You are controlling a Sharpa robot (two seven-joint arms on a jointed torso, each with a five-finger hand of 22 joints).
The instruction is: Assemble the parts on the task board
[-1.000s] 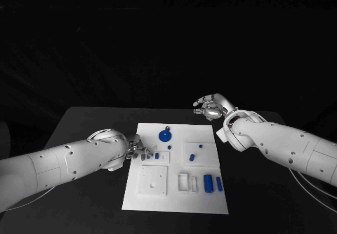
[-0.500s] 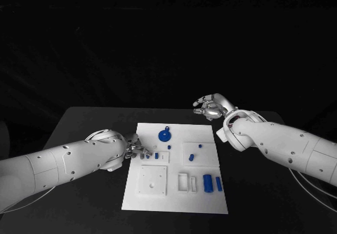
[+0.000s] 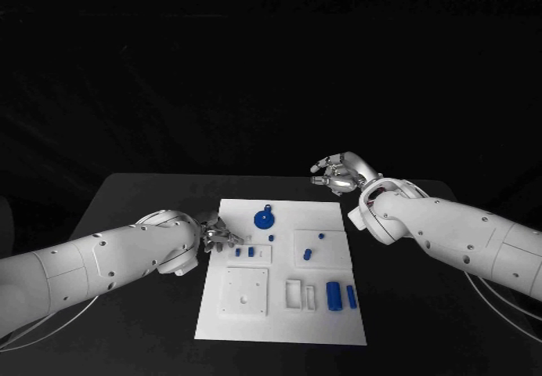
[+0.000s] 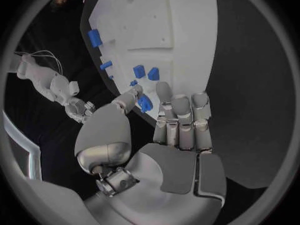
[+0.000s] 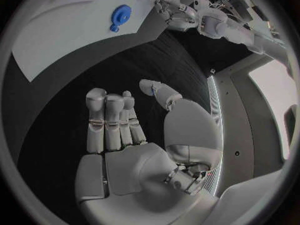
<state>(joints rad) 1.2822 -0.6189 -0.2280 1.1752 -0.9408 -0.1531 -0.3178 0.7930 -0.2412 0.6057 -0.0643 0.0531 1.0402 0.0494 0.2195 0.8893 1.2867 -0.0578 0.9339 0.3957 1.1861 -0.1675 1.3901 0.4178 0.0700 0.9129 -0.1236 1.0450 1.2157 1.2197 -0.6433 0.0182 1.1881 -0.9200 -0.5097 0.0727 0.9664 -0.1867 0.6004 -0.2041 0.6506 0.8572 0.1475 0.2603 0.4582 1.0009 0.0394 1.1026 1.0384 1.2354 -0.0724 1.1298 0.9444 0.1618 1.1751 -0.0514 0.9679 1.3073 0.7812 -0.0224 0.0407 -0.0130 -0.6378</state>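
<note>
One white task board [image 3: 283, 313] lies on one black bench [image 3: 147, 196]. On the board I count eight blue parts in the head view: one round disc with a small lobe [image 3: 265, 218], one small piece [image 3: 272, 235] just below it, two small blocks [image 3: 245, 253] side by side near the left edge, one small dot [image 3: 322, 234], one short slanted peg [image 3: 308, 253], and two upright bars [image 3: 334, 294] side by side lower right. Two arms reach in, each with one hand: the left hand [image 3: 217, 237] and the right hand [image 3: 339, 172]

White arms [image 3: 102, 262], silver hands [image 4: 178, 122], seemingly dark screws.
</note>
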